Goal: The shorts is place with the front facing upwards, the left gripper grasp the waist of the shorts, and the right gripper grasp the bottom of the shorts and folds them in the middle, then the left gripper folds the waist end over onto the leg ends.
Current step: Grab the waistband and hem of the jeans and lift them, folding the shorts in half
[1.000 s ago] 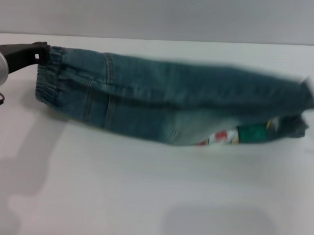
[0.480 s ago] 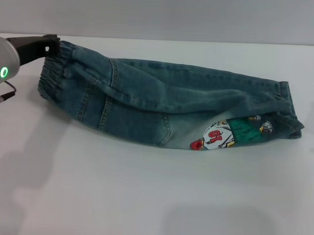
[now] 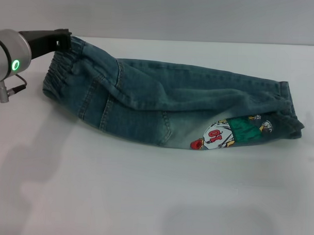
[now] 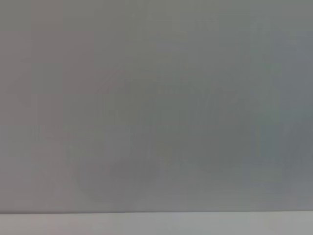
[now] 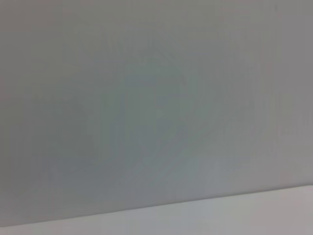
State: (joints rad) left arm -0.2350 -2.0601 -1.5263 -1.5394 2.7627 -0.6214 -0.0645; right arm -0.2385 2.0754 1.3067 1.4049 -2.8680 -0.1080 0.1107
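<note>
White tabletop (image 3: 144,199) fills most of the head view, with a grey wall behind it along the top of the frame. We see the shorts (image 3: 168,105) stretched across the middle of the frame, folded lengthwise, one leg over the other. The waist of the shorts (image 3: 63,68) sits at the upper left, gathered and lifted a little; the leg ends (image 3: 286,109) lie at the right on the table, bunched so the hems are hard to separate. A colourful emblem (image 3: 234,131) shows on the lower layer near the hems.

The left gripper (image 3: 60,38) enters from the upper left edge, green light on its wrist, most of the arm cut off. Its black tip meets the top corner of the waistband and appears pinched on it (the fingers themselves are buried in denim, so we judge by the raised band).

The right gripper is not seen in the head view. Both wrist views give only blank grey with a pale strip along the lower edge.
</note>
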